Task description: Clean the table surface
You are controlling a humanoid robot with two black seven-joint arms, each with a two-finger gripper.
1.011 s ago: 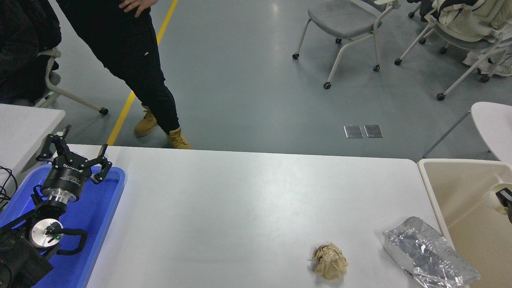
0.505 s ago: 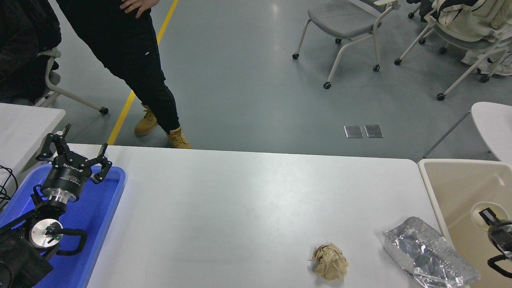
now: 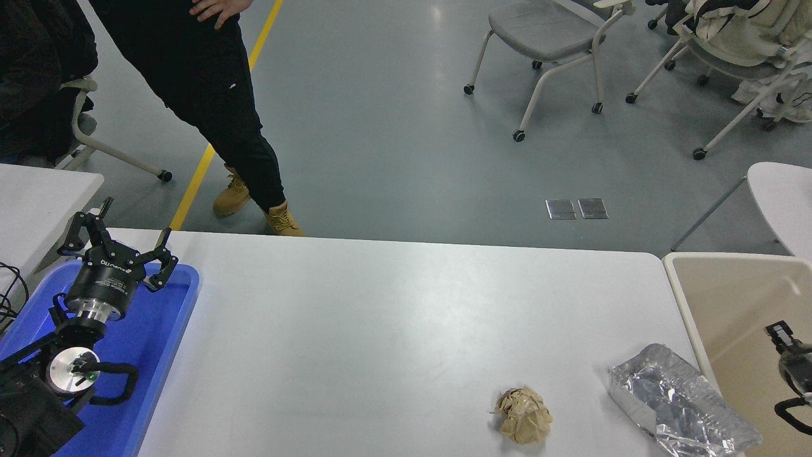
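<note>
My right pincer [image 3: 788, 349] over beige bin [image 3: 717, 298], at picture's right edge. White round thing it had a moment ago gone now, dropped in bin, I think. Can't tell if pincer open.

Table surface [image 3: 380, 317] not clean yet: paper ball [image 3: 524, 415], clear plastic bag near front right.

Left pincer [image 3: 120, 251] parked over blue tray [image 3: 162, 343], open, holds nothing.

The white desk [image 3: 380, 317] carries a crumpled brown paper ball [image 3: 524, 414] near its front edge, right of centre, and a crumpled clear plastic bag further right at the desk's right end. Just beside that end stands a beige bin [image 3: 729, 285]. The right tool [image 3: 786, 346] shows only partly at the right edge, over the bin. The left tool [image 3: 117, 247], fingers spread, hangs above a blue tray [image 3: 158, 336] at the desk's left. A person in black trousers [image 3: 209, 95] stands beyond the far edge.
</note>
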